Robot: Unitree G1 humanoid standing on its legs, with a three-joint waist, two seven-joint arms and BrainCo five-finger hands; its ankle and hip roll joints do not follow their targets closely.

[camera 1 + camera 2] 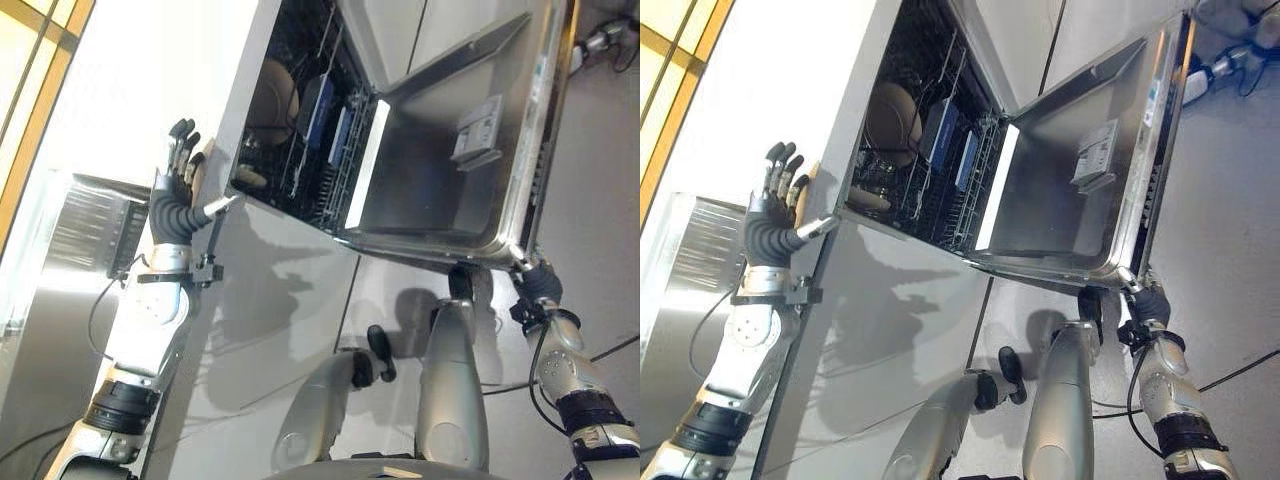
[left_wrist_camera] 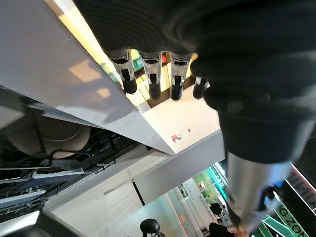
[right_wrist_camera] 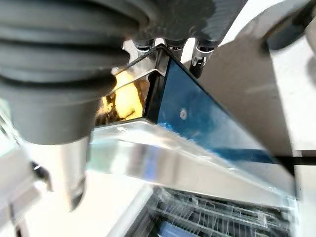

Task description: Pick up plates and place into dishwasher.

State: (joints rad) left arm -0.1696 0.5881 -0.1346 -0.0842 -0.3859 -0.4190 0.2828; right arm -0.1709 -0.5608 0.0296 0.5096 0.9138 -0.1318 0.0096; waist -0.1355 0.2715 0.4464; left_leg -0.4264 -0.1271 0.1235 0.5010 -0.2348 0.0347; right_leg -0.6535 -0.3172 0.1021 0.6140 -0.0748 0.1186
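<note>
The dishwasher point(image 1: 940, 150) stood open, its door point(image 1: 1080, 190) swung down toward the right. Inside, the rack point(image 1: 970, 180) already held a pale round plate point(image 1: 892, 115) at its far left and a few bluish dishes point(image 1: 938, 130) standing on edge beside it, so judging by that, loading was partly done. No plate showed in either hand, so another would have to be fetched if any remained. The left robot hand point(image 1: 183, 160) hovered above the cabinet edge point(image 1: 215, 170) left of the opening, fingers straight and apart, holding nothing. The right robot hand point(image 1: 535, 275) sat at the door's near corner; whether its fingers gripped it could not be told.
</note>
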